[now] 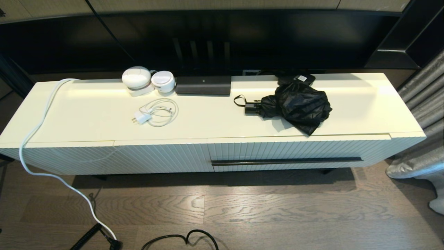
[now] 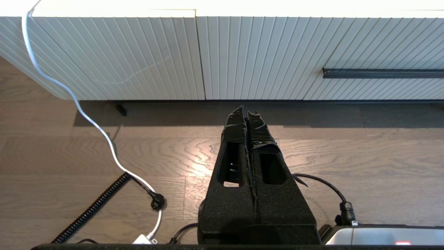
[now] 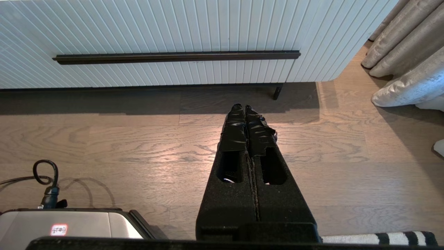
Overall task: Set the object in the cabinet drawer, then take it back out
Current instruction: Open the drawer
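Atop cream cabinet (image 1: 86, 114), umbrella (image 1: 295, 104); wood floor (image 1: 242, 208)

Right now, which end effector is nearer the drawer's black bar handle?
Right. The right end effector hangs low over the floor facing the bar handle; the left end effector, also low, faces the panel seam, with the handle off toward the robot's right.
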Controlling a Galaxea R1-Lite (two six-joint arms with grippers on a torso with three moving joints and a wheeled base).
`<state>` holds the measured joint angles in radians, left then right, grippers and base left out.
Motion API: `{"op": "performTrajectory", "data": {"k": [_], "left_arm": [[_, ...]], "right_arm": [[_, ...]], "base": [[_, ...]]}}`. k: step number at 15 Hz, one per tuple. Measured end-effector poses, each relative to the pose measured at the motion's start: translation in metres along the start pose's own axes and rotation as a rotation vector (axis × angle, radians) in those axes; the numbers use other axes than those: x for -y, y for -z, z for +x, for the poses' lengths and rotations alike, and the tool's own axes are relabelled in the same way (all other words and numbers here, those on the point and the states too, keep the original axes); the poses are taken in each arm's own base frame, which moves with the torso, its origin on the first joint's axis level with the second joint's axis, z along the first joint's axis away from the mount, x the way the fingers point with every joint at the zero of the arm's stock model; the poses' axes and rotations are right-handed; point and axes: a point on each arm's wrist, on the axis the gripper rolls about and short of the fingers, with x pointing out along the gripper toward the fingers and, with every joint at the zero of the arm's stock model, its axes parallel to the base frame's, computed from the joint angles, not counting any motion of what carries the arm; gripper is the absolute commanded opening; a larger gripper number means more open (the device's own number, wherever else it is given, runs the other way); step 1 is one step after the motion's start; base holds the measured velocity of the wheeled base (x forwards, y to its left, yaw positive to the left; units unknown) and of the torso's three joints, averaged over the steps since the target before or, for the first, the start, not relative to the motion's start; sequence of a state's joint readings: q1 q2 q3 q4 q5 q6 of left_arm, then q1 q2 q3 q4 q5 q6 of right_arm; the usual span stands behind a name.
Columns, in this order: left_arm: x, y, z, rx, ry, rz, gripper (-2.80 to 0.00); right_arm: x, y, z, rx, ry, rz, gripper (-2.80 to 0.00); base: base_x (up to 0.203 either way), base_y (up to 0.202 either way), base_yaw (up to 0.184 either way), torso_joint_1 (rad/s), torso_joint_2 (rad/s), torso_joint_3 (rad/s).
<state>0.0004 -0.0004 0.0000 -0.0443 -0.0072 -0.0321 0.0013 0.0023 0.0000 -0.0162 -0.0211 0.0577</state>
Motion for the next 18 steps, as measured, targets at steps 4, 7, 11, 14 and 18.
{"op": "performTrajectory", "data": {"k": [4, 7, 11, 14, 18], "left_arm": [[0.0, 0.0, 0.0, 0.0, 0.0, 0.0, -2.8], [0.0, 0.0, 0.0, 0.0, 0.0, 0.001, -2.8], [0.0, 0.0, 0.0, 0.0, 0.0, 0.001, -2.8], [0.0, 0.0, 0.0, 0.0, 0.0, 0.0, -2.8], [0.0, 0.0, 0.0, 0.0, 0.0, 0.001, -2.8]], "right_arm": [[0.0, 0.0, 0.0, 0.0, 0.0, -0.001, -2.8], [0.0, 0.0, 0.0, 0.0, 0.001, -0.001, -2.8], [0.0, -0.0002, 0.0, 0.002, 0.001, 0.001, -2.8], [0.0001, 0.0004, 0.0, -0.004, 0.002, -0.007, -2.8], [0.0001, 0.0014, -0.0002, -0.02, 0.003, -0.009, -2.8]], "base": [[0.0, 0.0, 0.0, 0.0, 0.0, 0.0], [0.0, 0.0, 0.0, 0.0, 0.0, 0.0], [0.0, 0.0, 0.0, 0.0, 0.0, 0.0], [0.0, 0.0, 0.0, 0.0, 0.0, 0.0], [0.0, 0.0, 0.0, 0.0, 0.0, 0.0]]}}
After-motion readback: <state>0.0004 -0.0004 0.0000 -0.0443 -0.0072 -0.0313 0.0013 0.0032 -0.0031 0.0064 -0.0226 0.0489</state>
